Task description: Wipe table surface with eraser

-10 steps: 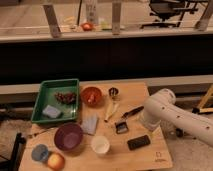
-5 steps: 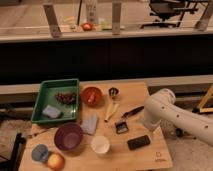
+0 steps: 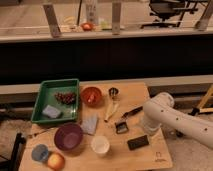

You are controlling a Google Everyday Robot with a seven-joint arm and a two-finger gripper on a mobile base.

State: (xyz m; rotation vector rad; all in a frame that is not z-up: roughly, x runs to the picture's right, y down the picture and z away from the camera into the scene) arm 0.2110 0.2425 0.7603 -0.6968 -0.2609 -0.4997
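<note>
So the eraser is lying flat on the table surface, down toward the front right corner. It sits a bit skewed and nothing is touching it. Flat on its broad face makes sense, since that's the face that has to rub the wood, but it also means the only thing to pinch is the thin edges.

The gripper hangs just beside the eraser at the end of the white arm, which bends in from the right. It isn't on the block yet. The jaws are spread wide with nothing in them, which reads to me as getting set for the pickup.

Going outward, a white cup stands near the eraser's left, and a long black-handled utensil lies just behind it. A pale sponge sits further left. The purple bowl, red bowl and green tray crowd the left half. My guess is the bare wood at the right is the only real room for wiping strokes, so it'll need short passes to avoid knocking the cup.
</note>
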